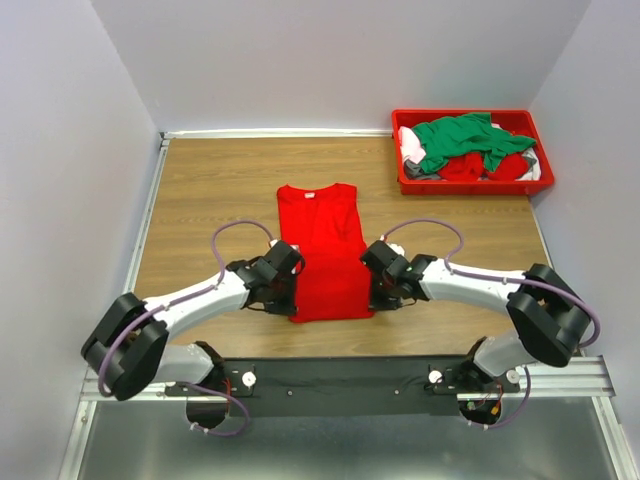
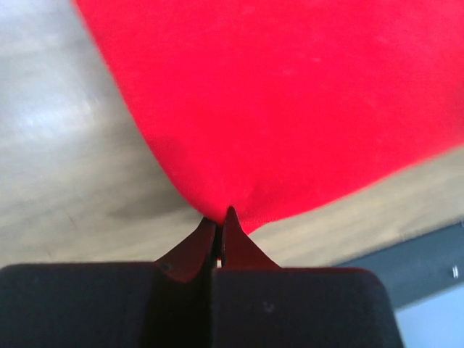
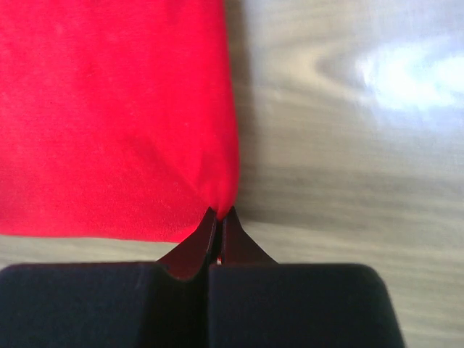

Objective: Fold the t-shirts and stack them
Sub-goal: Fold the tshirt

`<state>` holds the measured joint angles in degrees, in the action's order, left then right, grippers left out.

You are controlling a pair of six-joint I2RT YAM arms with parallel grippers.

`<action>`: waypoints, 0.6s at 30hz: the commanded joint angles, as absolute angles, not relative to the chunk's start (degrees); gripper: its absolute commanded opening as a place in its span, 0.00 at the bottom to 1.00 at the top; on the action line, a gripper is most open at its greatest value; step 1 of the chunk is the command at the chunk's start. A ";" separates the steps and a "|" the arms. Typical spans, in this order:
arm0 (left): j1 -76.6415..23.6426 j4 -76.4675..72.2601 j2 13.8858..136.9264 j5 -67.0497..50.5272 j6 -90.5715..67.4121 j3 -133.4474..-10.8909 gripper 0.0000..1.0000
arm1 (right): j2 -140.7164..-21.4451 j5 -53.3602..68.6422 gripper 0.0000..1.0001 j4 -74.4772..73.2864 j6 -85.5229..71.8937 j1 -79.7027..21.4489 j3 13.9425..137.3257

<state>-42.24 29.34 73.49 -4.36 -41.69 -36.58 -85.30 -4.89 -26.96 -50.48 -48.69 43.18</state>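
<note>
The red t-shirt (image 1: 322, 250) lies flat at the middle of the bench (image 1: 210, 190), a long narrow shape with its collar at the far end and its hem at the near end. The left jaws are closed on its near left corner: in the left wrist view the cloth (image 2: 290, 109) draws down to a point pinched between the two tips. The right jaws are closed on its near right corner, and in the right wrist view the red edge (image 3: 109, 116) likewise runs into the shut tips, with bare wood to the right of it.

Well apart from it, at the far right corner of the bench, stands a red plastic bin (image 1: 470, 188). A heap of shirts fills it: a green t-shirt (image 1: 465, 140) on top, white and grey cloth (image 1: 410, 150) at its left end, red cloth (image 1: 470, 167) along its near side.
</note>
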 commanded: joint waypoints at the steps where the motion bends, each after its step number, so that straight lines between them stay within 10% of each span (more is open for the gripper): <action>1: -45.34 36.29 67.52 -8.34 -43.66 -36.83 0.00 | -83.87 -2.82 0.01 -43.12 -48.34 -49.66 38.50; 9: -59.57 45.69 47.66 -14.59 -58.69 -33.31 0.00 | -63.20 5.71 0.01 -61.77 -47.82 -50.27 39.36; 18: -55.30 49.40 50.53 -5.46 -51.44 -50.61 0.00 | -69.60 -10.34 0.01 -70.84 -43.69 -50.10 64.40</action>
<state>-58.96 46.06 48.82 -10.90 -55.61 -44.53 -66.13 0.93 -63.55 -47.40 -50.24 56.69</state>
